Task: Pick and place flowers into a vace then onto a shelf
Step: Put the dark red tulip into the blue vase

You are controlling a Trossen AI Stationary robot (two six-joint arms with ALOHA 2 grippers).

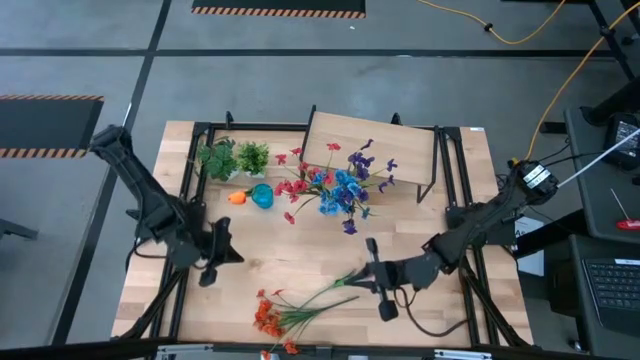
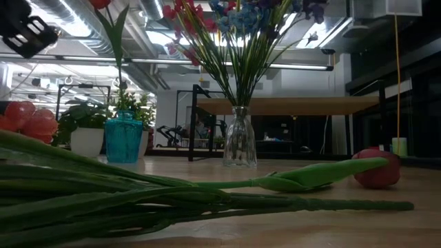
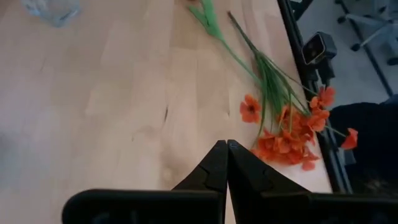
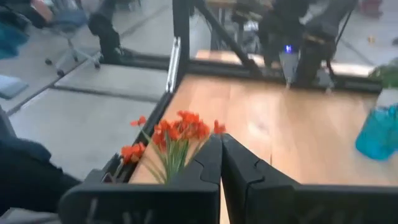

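1. Grey concrete floor with hazard-striped mats surrounds the light-wood plank table point(image 1: 300, 270), which sits inside a black metal frame.
2. At the table's far side stands the small light-wood shelf on thin black legs point(image 1: 372, 140); the low view shows it raised behind the vase.
3. A clear glass vase point(image 2: 240, 141) stands upright near the table's middle, just in front of the shelf, holding a bunch of red, blue and purple flower sprays point(image 1: 335, 185) that fan out above its neck.
4. A small teal glass vase point(image 1: 262, 196) stands left of that bunch, with an orange tulip point(image 1: 238, 197) just beside it in the high view.
5. Two leafy green plants in white pots point(image 1: 233, 158) sit at the far left corner of the table.
6. A spray of orange flowers on long green stems point(image 1: 300, 308) lies flat near the table's front edge, blooms toward the front, stems pointing toward the right arm.
7. The left pincer point(image 1: 212, 262) is clenched on nothing, hovering over bare wood left of the orange spray and well apart from it.
8. The right pincer point(image 1: 370, 270) is also clenched, its tips well above the stem end of the orange spray.
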